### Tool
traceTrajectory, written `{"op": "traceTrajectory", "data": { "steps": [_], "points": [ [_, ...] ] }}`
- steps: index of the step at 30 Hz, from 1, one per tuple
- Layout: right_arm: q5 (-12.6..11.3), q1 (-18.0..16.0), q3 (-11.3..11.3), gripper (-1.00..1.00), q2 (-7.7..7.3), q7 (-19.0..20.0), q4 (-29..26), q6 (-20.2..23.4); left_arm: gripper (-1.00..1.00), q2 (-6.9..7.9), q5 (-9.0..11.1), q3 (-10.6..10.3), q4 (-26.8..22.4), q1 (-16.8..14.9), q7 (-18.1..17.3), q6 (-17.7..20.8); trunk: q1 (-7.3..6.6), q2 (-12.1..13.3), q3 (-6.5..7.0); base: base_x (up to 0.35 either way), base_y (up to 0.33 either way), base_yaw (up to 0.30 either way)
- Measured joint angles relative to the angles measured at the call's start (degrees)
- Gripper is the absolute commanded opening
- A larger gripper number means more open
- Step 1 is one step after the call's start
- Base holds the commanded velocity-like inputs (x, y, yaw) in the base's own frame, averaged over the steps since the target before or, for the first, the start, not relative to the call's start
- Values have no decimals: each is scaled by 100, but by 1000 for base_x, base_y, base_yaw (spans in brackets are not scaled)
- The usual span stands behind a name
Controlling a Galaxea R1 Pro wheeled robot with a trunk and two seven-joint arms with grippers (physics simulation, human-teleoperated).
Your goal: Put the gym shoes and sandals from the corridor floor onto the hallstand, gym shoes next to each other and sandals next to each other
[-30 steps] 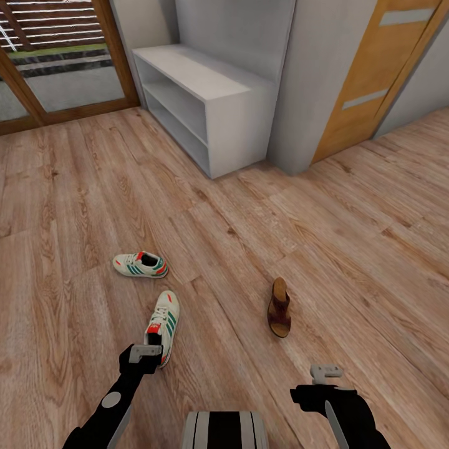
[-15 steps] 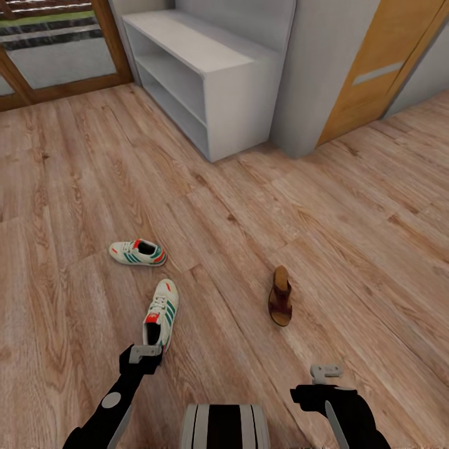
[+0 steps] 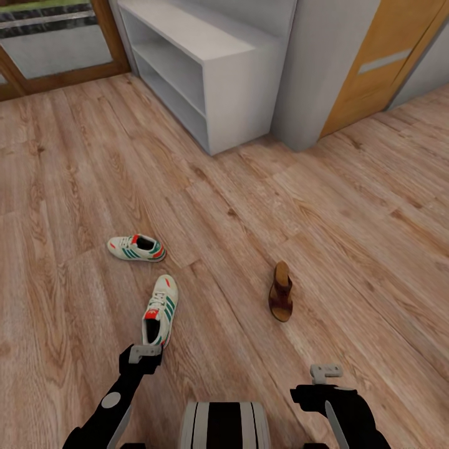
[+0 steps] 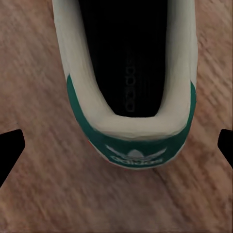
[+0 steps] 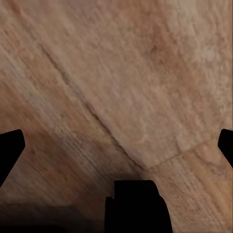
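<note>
Left gripper hovering wide open, empty, directly over heel of near gym shoe; shoe's long axis running away from it toward hallstand. Right gripper also spread wide, sitting farther off.

Cream gym shoes with green stripes, brown sandal, wood-grain floor.

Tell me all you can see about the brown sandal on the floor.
The sandal is brown and leather-looking, with a lighter tan footbed and dark straps across it. It lies flat, sole down, on the wooden floor, lengthwise pointing away from the robot. It lies alone, touching nothing else, right of the two sneakers.
</note>
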Motion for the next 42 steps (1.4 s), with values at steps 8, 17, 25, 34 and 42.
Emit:
{"op": "traceTrajectory", "data": {
  "steps": [8, 17, 25, 34, 42],
  "points": [
    [0, 0, 0, 100, 0, 1, 0, -8, 100, 2, 0, 8, -4, 0, -1, -8, 21, -11, -247, 0, 0, 0],
    [0, 0, 0, 100, 0, 1, 0, -118, 100, 5, 0, 8, -19, 0, -1, -9, 26, -14, -324, 0, 0, 0],
    [0, 0, 0, 100, 0, 1, 0, -123, 100, 5, 0, 8, -33, 0, -1, -9, 31, -16, -369, 0, 0, 0],
    [0, 0, 0, 100, 0, 1, 0, -123, 100, 4, 0, 8, -35, 0, 0, -9, 29, -16, -369, 49, 0, 0],
    [0, 0, 0, 100, 0, 1, 0, -123, 100, 4, 0, 8, -35, 0, 0, -9, 30, -16, -369, 108, 0, 0]
  ]
}}
